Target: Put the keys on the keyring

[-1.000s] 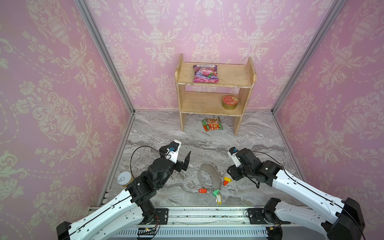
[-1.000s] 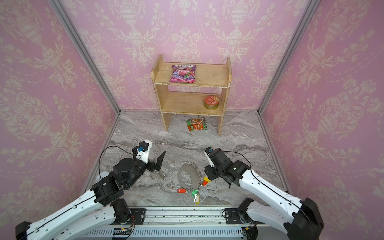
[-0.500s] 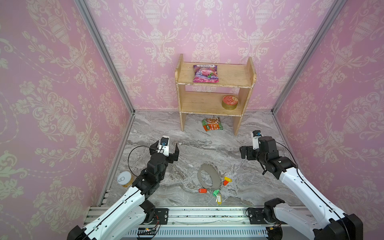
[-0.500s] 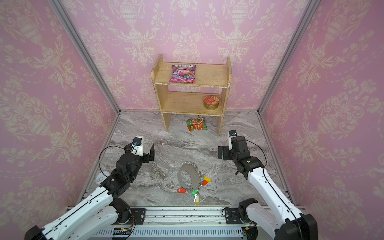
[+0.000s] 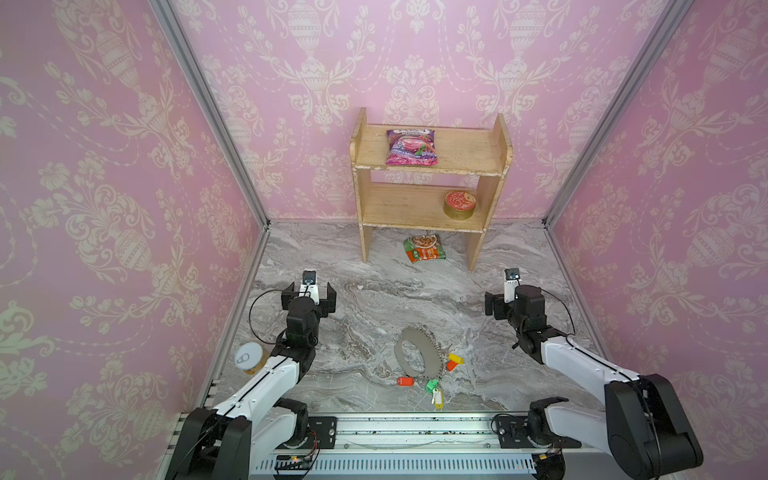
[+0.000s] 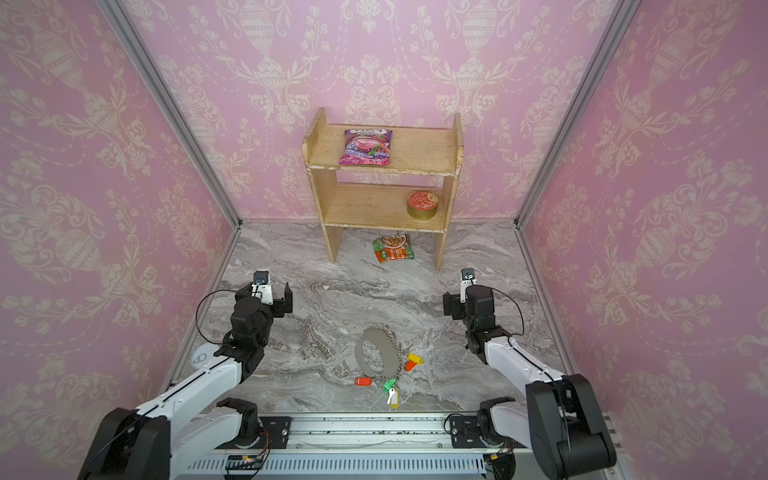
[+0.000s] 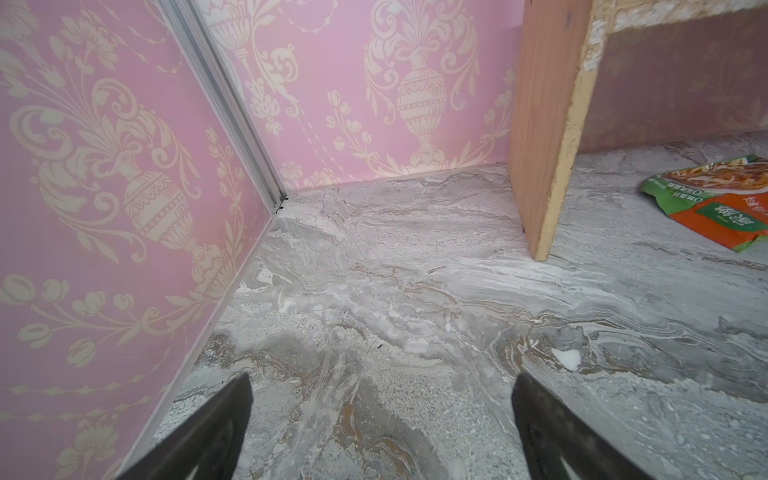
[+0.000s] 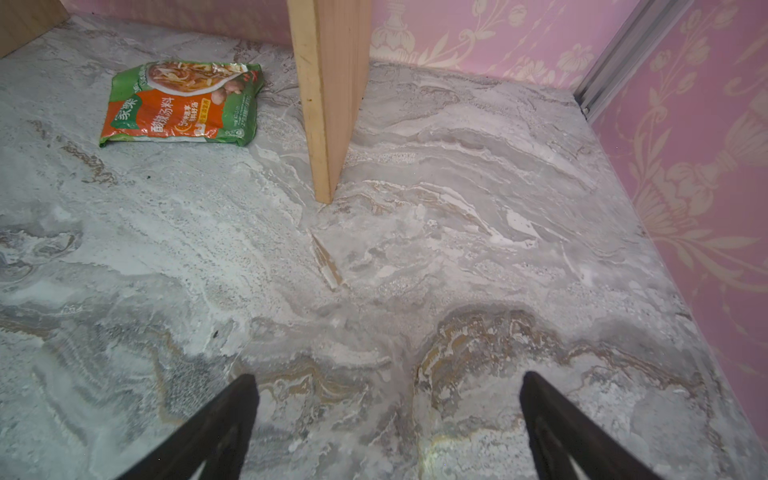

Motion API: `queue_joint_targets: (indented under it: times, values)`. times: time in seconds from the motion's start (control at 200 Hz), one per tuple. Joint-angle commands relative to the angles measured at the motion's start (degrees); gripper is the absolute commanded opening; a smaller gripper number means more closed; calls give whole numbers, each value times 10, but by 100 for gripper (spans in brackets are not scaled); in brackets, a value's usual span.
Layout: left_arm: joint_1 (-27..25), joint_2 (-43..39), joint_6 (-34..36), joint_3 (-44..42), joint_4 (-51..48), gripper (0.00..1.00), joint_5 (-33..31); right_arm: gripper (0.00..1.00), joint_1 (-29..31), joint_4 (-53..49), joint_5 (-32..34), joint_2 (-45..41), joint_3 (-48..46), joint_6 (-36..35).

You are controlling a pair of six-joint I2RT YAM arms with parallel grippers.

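Observation:
The keyring [image 5: 431,353] [image 6: 389,355], a grey-brown hoop edged with small metal loops, lies on the marble floor near the front. The keys lie round its near edge: yellow [image 5: 456,358] and orange [image 5: 451,365] tags on its right, a red tag [image 5: 405,381] [image 6: 362,381], a green one [image 5: 432,384] and a second yellow one [image 5: 437,399] in front. Whether they hang on loops I cannot tell. My left gripper [image 5: 308,294] [image 6: 266,296] [image 7: 382,378] is open and empty, far left of the ring. Well to the ring's right, my right gripper [image 5: 513,301] [image 6: 469,301] [image 8: 388,376] is also open and empty.
A wooden shelf [image 5: 428,166] stands at the back with a pink bag [image 5: 411,146] and a round tin [image 5: 460,204]. A green-orange packet [image 5: 424,248] [image 8: 183,104] lies under it. A can [image 5: 248,358] sits by the left wall. Pink walls close three sides.
My right gripper opened and drew back from the tags beside the ring to the right. My left gripper swung away from the ring toward the left wall. Ring and keys stayed put.

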Motion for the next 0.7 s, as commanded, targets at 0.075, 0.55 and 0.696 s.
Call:
queue_joint_targets:
  times: [0.075,0.55,0.696]
  values:
    - [54,41,-17,-15,86,99,105,100,-2,145,-15,49,-23,-30]
    - [64,199,-5,-45,260,99,128,100,-23,244,-49,104,-43,-2]
    - [64,275,-2,-62,370,99,121,100,-39,301,-85,152,-49,5]
